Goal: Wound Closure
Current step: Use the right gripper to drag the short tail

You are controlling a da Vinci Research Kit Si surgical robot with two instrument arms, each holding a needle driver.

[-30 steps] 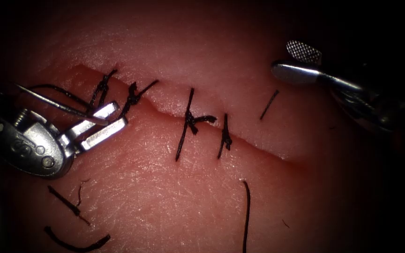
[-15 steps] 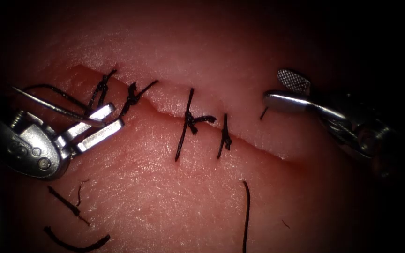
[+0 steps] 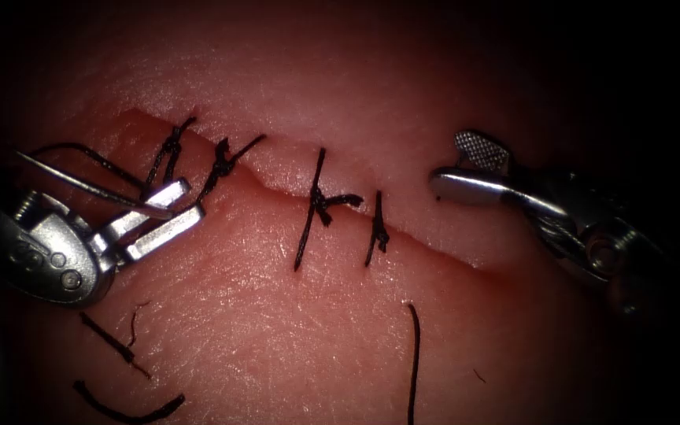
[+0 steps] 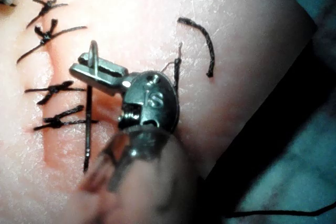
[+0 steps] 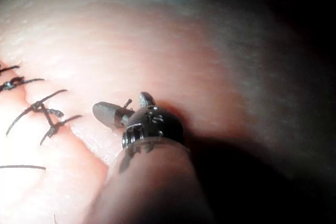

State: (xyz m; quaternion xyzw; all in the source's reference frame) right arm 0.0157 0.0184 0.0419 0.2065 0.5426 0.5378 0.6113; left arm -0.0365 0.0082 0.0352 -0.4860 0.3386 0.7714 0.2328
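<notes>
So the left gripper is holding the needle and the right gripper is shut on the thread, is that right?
Not quite. The left gripper does hold the needle, but the right gripper is open and holds nothing, as the endoscope view shows.

Light falls from above on the pale pink slab of tissue [image 3: 277,307]. It is brightest close around the long slanting cut [image 3: 434,240] and fades to near black well away from it to the left and right. Left of the cut, my left steel needle driver [image 3: 192,201] throws hard white glare off its jaws and hub. The thin curved steel needle [image 3: 80,182] clamped in them glints. Right of the cut, my right steel needle driver [image 3: 446,161], jaws parted, gleams, its shaft dim. In the right wrist view, deep shadow lies beside that tool.
</notes>
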